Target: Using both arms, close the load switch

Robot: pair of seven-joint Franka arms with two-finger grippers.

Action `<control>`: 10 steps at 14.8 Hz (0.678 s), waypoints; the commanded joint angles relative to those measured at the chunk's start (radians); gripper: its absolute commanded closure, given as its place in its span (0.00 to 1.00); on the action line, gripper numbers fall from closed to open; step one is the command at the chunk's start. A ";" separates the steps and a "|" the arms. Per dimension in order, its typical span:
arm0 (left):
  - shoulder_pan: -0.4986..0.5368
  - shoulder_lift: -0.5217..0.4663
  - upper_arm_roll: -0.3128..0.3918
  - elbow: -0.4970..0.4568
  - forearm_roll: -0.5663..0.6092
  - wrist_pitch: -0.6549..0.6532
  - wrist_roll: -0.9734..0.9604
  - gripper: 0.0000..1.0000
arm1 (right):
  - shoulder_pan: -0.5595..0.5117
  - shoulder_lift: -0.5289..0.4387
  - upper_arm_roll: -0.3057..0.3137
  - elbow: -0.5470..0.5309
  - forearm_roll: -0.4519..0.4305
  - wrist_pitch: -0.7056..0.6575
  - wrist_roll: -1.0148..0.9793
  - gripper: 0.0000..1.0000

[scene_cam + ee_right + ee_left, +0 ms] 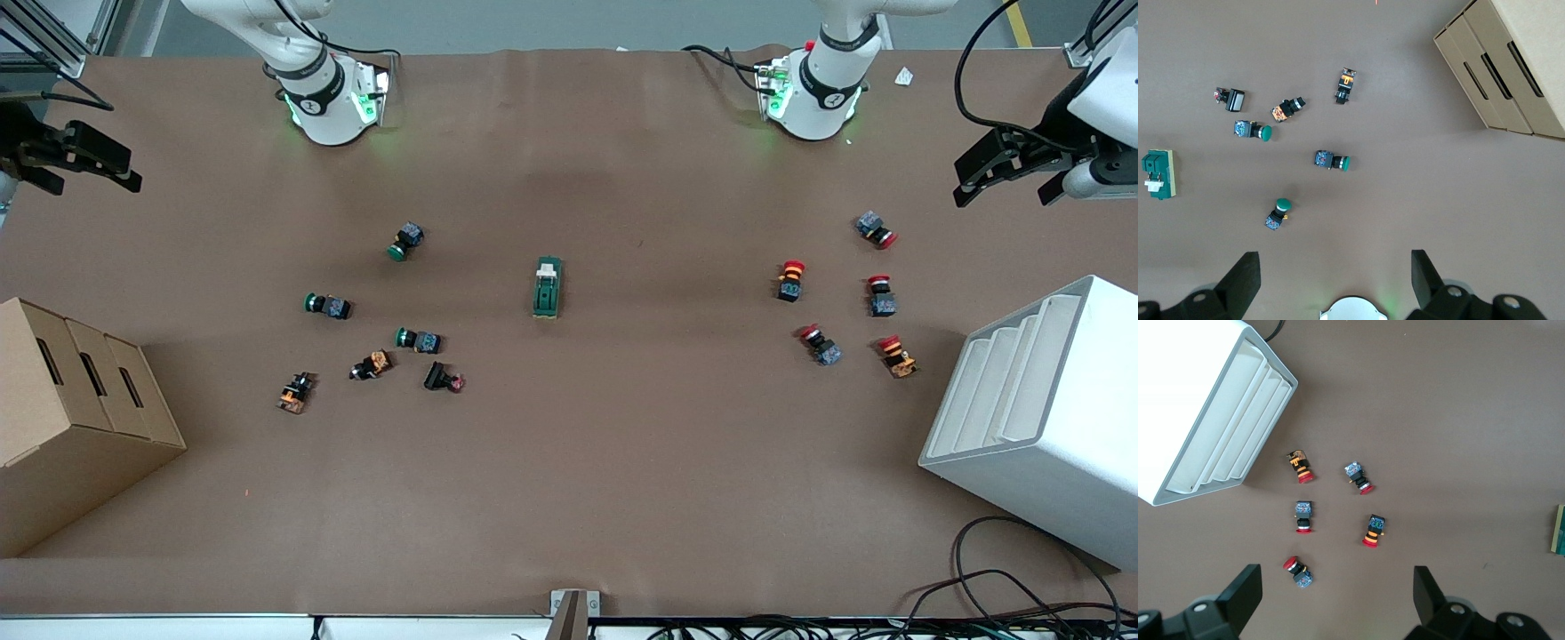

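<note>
The load switch (548,287), a dark-green oblong block with a cream lever piece, lies flat in the middle of the table. It shows in the right wrist view (1158,175), and only its edge shows in the left wrist view (1559,530). My left gripper (1005,182) is open and empty, high over the left arm's end of the table, over the red push-buttons (1298,572). My right gripper (93,182) is open and empty, high over the right arm's end of the table. Both are well apart from the switch.
Several green and dark push-buttons (418,340) lie toward the right arm's end, several red ones (790,279) toward the left arm's end. A cardboard box (71,418) stands at the right arm's end, a white slotted rack (1040,418) at the left arm's end.
</note>
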 commanded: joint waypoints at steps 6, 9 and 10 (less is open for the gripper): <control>-0.016 0.038 -0.007 0.038 0.007 -0.022 -0.009 0.00 | -0.010 -0.033 0.012 -0.033 0.007 0.003 0.008 0.00; -0.047 0.081 -0.122 0.021 0.007 0.038 -0.120 0.00 | -0.008 -0.033 0.012 -0.032 0.007 0.001 0.005 0.00; -0.046 0.099 -0.186 0.009 0.002 0.076 -0.212 0.00 | -0.002 -0.031 0.012 -0.027 0.007 -0.002 0.003 0.00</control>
